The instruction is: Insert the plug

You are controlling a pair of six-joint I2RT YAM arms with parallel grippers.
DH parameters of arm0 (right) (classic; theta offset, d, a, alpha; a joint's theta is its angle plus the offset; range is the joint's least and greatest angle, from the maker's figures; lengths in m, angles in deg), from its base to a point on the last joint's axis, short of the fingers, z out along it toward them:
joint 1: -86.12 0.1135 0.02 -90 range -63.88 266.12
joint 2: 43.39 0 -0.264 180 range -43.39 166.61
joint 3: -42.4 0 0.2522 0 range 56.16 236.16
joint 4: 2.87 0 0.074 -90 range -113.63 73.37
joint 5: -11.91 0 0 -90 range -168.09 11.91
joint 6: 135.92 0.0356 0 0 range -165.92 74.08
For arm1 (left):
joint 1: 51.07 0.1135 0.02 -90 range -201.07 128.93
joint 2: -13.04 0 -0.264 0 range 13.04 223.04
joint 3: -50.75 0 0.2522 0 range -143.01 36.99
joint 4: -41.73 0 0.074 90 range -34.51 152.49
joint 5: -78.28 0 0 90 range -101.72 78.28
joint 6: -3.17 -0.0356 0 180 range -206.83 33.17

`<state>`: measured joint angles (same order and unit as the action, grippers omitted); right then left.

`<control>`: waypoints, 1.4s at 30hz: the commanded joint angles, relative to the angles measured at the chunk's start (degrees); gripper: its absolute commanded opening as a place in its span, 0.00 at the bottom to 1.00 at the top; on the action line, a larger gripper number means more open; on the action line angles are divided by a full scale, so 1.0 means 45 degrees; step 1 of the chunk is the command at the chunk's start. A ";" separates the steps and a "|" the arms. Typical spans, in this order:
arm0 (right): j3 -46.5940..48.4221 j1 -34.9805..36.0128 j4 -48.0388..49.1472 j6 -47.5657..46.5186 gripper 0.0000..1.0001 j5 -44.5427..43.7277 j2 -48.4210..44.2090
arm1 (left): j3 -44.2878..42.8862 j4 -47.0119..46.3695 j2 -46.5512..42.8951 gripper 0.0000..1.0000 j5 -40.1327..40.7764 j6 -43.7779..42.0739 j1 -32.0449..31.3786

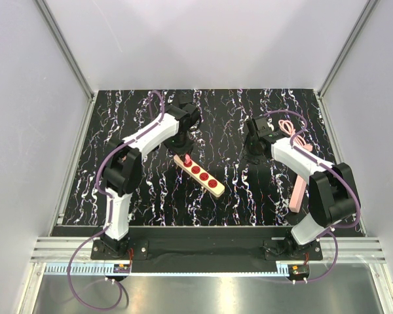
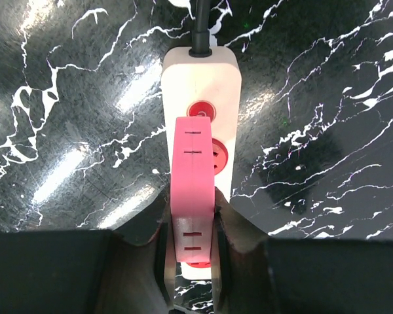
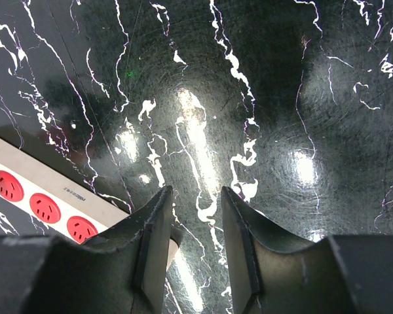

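Now left jaws clench the pink plug (image 2: 193, 190) over the cream strip (image 2: 200, 82); right jaws hang released.

We see glossy black worktop (image 1: 249, 196), white-veined, lamp glare on it. Plain pale walls (image 1: 203, 39) on three sides, metal posts (image 1: 65, 49) at back corners, metal rail (image 1: 52, 250) along near edge.
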<state>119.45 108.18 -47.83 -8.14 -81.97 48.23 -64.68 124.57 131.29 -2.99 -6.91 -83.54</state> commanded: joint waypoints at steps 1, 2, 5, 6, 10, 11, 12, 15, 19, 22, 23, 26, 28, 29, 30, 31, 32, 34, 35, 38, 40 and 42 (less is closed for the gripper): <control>-0.0021 -0.0001 0.0117 -0.0095 0.43 -0.0329 -0.0339 | -0.0220 0.0078 -0.0713 0.00 -0.0651 0.0150 -0.0128; -0.0021 -0.0001 0.0117 -0.0095 0.43 -0.0349 -0.0358 | -0.0220 0.0098 -0.0713 0.00 -0.0671 0.0150 -0.0187; -0.0079 -0.0001 0.0117 -0.0075 0.43 -0.0329 -0.0339 | -0.0298 0.0216 -0.0732 0.00 -0.0554 0.0150 -0.0265; -0.0079 -0.0001 0.0098 -0.0075 0.43 -0.0349 -0.0339 | -0.0317 0.0254 -0.0752 0.00 -0.0438 0.0170 -0.0265; -0.0099 -0.0001 0.0117 -0.0056 0.43 -0.0349 -0.0300 | -0.0609 0.0488 -0.0811 0.00 -0.0242 0.0150 -0.0362; -0.0080 -0.0001 0.0098 -0.0056 0.43 -0.0349 -0.0281 | -0.0668 0.0566 -0.0830 0.00 -0.0164 0.0170 -0.0344; -0.0079 -0.0001 0.0117 -0.0036 0.43 -0.0349 -0.0280 | -0.0688 0.0625 -0.0869 0.00 -0.0105 0.0189 -0.0363; -0.0060 -0.0020 0.0117 -0.0017 0.43 -0.0310 -0.0300 | -0.0572 0.0645 -0.0889 0.00 -0.0299 0.0209 -0.0363; -0.0021 -0.0020 0.0098 -0.0017 0.43 -0.0329 -0.0300 | -0.0356 0.0645 -0.0947 0.00 -0.0515 0.0248 -0.0382; -0.0021 -0.0001 0.0098 0.0003 0.43 -0.0329 -0.0280 | -0.0259 0.0587 -0.0928 0.00 -0.0436 0.0326 -0.0421; -0.0021 -0.0020 0.0117 0.0003 0.43 -0.0329 -0.0242 | -0.0239 0.0567 -0.0908 0.00 -0.0456 0.0326 -0.0402; -0.0040 -0.0001 0.0117 0.0003 0.43 -0.0329 -0.0242 | -0.0103 0.0294 -0.0772 0.00 -0.1000 0.0306 -0.0402; -0.0040 -0.0001 0.0117 -0.0017 0.43 -0.0348 -0.0261 | 0.0053 -0.0075 -0.0772 0.00 -0.1217 0.0306 -0.0421; -0.0021 -0.0001 0.0117 -0.0036 0.43 -0.0349 -0.0242 | 0.0112 -0.0135 -0.0791 0.00 -0.1372 0.0306 -0.0441; -0.0021 -0.0001 0.0117 -0.0036 0.43 -0.0349 -0.0261 | 0.0170 -0.0213 -0.0772 0.00 -0.1374 0.0326 -0.0441; -0.0021 -0.0001 0.0117 -0.0036 0.43 -0.0387 -0.0261 | 0.0190 -0.0214 -0.0772 0.00 -0.1355 0.0345 -0.0460; -0.0021 -0.0001 0.0098 -0.0075 0.43 -0.0388 -0.0261 | 0.0210 -0.0233 -0.0772 0.00 -0.1219 0.0345 -0.0480; -0.0059 -0.0001 0.0098 -0.0095 0.43 -0.0407 -0.0280 | 0.0346 -0.0233 -0.0830 0.00 -0.1101 0.0423 -0.0480; -0.0060 -0.0001 0.0117 -0.0095 0.43 -0.0427 -0.0300 | 0.0385 -0.0253 -0.0830 0.00 -0.0946 0.0424 -0.0480; -0.0079 -0.0001 0.0098 -0.0134 0.43 -0.0466 -0.0319 | 0.0425 -0.0234 -0.0869 0.00 -0.0750 0.0424 -0.0480; -0.0079 -0.0001 0.0098 -0.0153 0.43 -0.0466 -0.0300 | 0.0405 -0.0234 -0.0889 0.00 -0.0652 0.0424 -0.0480; -0.0079 -0.0020 0.0098 -0.0134 0.43 -0.0466 -0.0281 | 0.0347 -0.0214 -0.0947 0.00 -0.0515 0.0424 -0.0480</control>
<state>119.45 108.18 -47.83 -8.23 -82.08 48.23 -63.30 124.00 130.42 -7.18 -5.75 -85.40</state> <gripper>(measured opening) 0.426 0.227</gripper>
